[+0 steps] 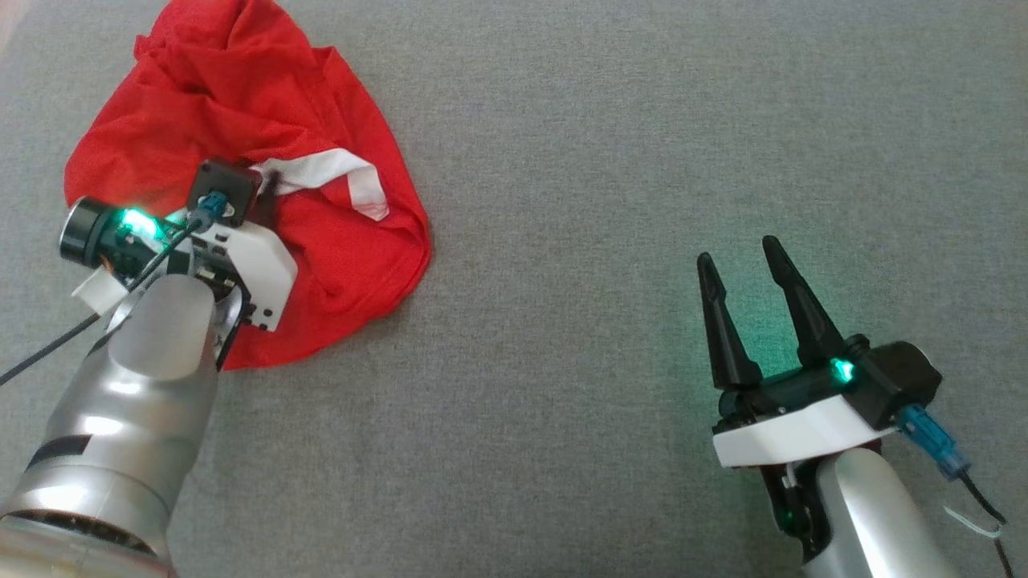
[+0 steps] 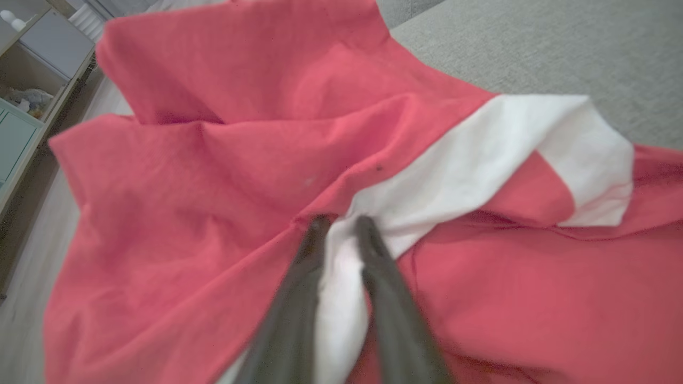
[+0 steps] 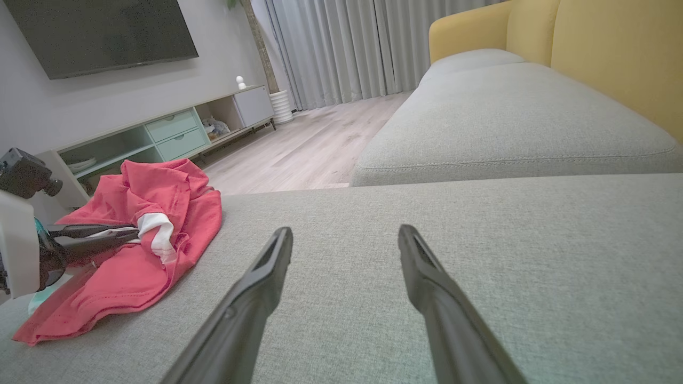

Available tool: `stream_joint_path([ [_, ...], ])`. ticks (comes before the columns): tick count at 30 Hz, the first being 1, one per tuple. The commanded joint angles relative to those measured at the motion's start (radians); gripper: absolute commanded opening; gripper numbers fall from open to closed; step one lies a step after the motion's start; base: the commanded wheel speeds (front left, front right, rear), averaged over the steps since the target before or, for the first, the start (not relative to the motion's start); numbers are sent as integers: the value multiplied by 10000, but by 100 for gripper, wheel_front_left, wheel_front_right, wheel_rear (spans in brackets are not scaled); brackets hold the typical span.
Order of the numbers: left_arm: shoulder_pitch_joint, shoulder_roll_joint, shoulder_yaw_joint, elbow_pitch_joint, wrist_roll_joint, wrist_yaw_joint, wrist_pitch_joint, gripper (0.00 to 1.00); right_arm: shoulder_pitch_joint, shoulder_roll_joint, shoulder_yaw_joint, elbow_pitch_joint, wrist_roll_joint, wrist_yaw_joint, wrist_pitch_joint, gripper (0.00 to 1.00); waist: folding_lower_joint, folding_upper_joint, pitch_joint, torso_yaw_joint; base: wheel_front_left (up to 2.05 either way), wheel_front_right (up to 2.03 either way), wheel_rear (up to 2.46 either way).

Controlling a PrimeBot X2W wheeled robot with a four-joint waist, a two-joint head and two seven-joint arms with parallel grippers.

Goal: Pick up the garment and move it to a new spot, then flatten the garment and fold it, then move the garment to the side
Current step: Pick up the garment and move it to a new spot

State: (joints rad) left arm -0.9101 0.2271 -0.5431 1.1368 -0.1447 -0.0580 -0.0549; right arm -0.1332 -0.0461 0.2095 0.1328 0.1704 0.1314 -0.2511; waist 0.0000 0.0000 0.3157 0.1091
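**A:** 2 grippers showed in the head view. Where was each?
**B:** The left gripper (image 1: pixel 269 189) sat over the red garment (image 1: pixel 241 120), crumpled at the grey cushion's (image 1: pixel 562 160) far left. The right gripper (image 1: pixel 739 253) hovered over the cushion's near right, spread and empty.
**A:** Left wrist view?
**B:** Its fingers (image 2: pixel 299 298) pinched the garment's white band (image 2: pixel 469 160).
**A:** Right wrist view?
**B:** Fingers (image 3: pixel 256 288) were wide apart above the cushion, with the garment at its left edge.

Red garment (image 1: pixel 337 257), white trim (image 1: pixel 325 167)

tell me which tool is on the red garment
The left tool, fingers around the white band of the red garment; the right tool hangs open over grey cushion.
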Motion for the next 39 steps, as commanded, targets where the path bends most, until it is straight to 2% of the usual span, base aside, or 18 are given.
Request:
stream_joint_path([
  [1, -463, 355, 218, -102, -76, 2, -91, 12, -210, -41, 248, -273, 4, -7, -107, 100, 0, 0, 4, 2, 0, 0, 0],
  [2, -497, 339, 225, -49, -106, 2, -149, 0, -213, -41, 245, -268, 1, -7, -107, 100, 0, 0, 9, 6, 0, 0, 0],
  [10, -727, 317, 354, 113, -367, 164, -1157, 0, -142, -41, 245, -168, 34, -7, -107, 100, 0, 0, -299, 82, 0, 0, 0],
  [16, -717, 317, 572, -665, -636, 238, -1912, 0, -1, -41, 261, -88, 122, -7, -107, 100, 0, 0, -839, 125, 0, 0, 0],
  [22, -322, 484, 792, -2566, -815, 335, -2056, 0, 215, -41, 200, -49, 222, -7, -107, 100, 0, 0, -1436, 83, 0, 0, 0],
  [29, 254, 708, 833, -5466, -890, 423, -2036, 0, 389, -41, 209, -67, 369, -7, -107, 100, 0, 0, -1930, -126, 0, 0, 0],
  [34, 603, 681, 665, -7495, -998, 465, -1470, 0, 424, -41, 131, -143, 463, -7, -107, 100, 0, 0, -2060, -511, 0, 0, 0],
  [39, 910, 457, 141, -9012, -1138, 224, -580, 0, 387, -41, 75, -127, 558, -7, -107, 100, 0, 0, -2071, -1086, 0, 0, 0],
])
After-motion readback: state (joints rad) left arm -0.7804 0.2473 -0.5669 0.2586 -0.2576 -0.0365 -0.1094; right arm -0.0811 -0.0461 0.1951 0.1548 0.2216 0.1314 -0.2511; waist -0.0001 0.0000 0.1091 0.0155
